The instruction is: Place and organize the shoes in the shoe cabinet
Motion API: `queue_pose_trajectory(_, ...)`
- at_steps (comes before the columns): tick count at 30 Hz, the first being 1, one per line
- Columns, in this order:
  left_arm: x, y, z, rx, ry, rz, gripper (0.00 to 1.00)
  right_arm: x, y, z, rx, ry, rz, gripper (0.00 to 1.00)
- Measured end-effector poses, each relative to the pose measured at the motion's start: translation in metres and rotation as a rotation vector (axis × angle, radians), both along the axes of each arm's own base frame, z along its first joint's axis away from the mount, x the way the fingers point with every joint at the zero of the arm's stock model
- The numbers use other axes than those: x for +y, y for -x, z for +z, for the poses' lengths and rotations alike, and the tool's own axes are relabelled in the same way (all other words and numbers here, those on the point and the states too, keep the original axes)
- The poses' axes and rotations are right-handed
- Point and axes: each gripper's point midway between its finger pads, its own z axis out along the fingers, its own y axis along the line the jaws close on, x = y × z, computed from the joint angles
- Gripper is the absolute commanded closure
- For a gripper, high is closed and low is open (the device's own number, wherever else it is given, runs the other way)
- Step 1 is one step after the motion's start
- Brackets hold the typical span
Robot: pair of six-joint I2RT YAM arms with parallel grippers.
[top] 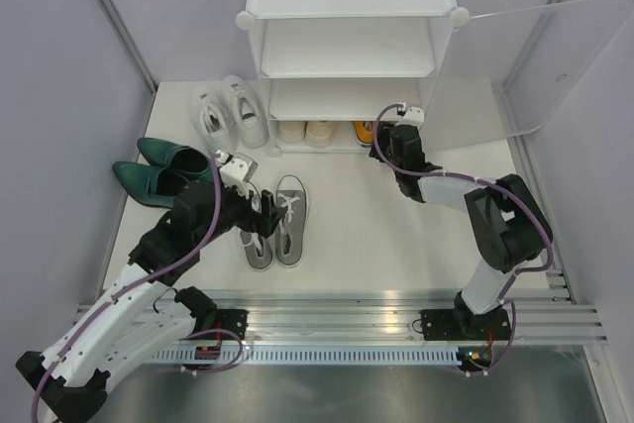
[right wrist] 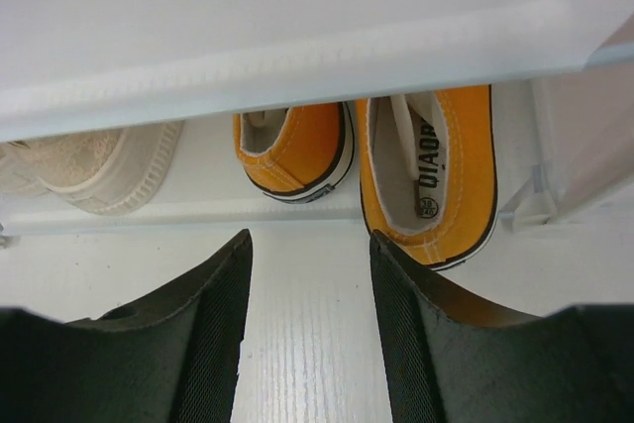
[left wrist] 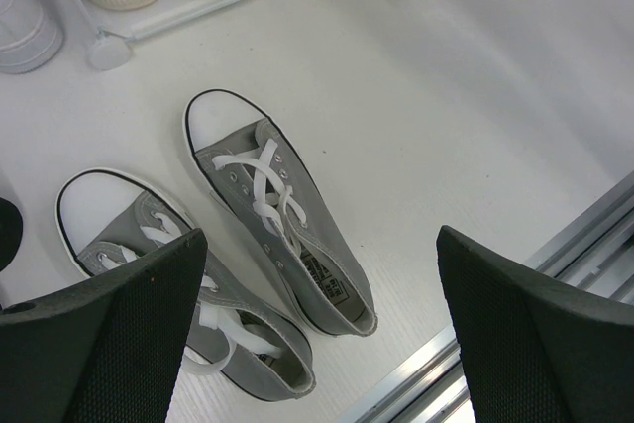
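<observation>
1. Shoes of orange canvas sit heels-out on the shoe cabinet's bottom shelf, right of the cream pair.
2. My right gripper hangs just before them, fingers partly apart, holding nothing.
3. My left gripper gapes wide and empty above the grey lace-ups on the table.
4. White sneakers and green pointed shoes lie left of the cabinet.

The white shoe cabinet stands at the table's far edge, its frosted door open, with the cream pair and orange canvas lace-ups heels-out on its bottom shelf, while white sneakers, dark green pointed shoes and grey canvas lace-ups lie outside, toward the left edge.
</observation>
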Motion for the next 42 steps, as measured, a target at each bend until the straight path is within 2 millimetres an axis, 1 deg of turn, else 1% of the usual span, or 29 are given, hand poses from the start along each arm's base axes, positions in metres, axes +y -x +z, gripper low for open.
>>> queue_pose_trajectory(6,0.0,-0.001,-0.002,0.006,-0.005,0.0,0.0,0.008,-0.007,-0.018,-0.003,0.016,0.037,0.45)
queue_pose_trajectory(8,-0.001,-0.001,-0.003,0.008,-0.006,0.0,0.0,0.009,-0.01,-0.02,-0.012,0.023,0.041,0.45)
queue_pose_trajectory(12,-0.001,-0.001,-0.003,0.011,-0.008,0.0,0.0,0.01,-0.018,-0.023,-0.029,0.036,0.042,0.42)
queue_pose_trajectory(19,-0.001,-0.001,-0.004,0.012,-0.009,0.0,0.0,0.018,-0.035,-0.026,-0.059,0.045,0.043,0.41)
queue_pose_trajectory(22,-0.001,-0.001,-0.004,0.012,-0.009,0.0,0.0,0.019,-0.038,-0.03,-0.065,0.056,0.034,0.42)
queue_pose_trajectory(28,-0.001,-0.001,-0.004,0.012,-0.009,0.0,0.0,0.02,-0.041,-0.039,-0.068,0.064,0.024,0.45)
queue_pose_trajectory(30,-0.001,-0.001,-0.004,0.012,-0.009,0.0,0.0,0.022,-0.041,-0.042,-0.067,0.064,0.029,0.5)
queue_pose_trajectory(35,-0.001,-0.001,-0.004,0.012,-0.009,0.0,0.0,0.027,-0.043,-0.041,-0.072,0.057,0.042,0.6)
queue_pose_trajectory(42,-0.001,-0.001,-0.004,0.012,-0.009,0.0,0.0,0.039,-0.044,-0.035,-0.082,0.034,0.091,0.63)
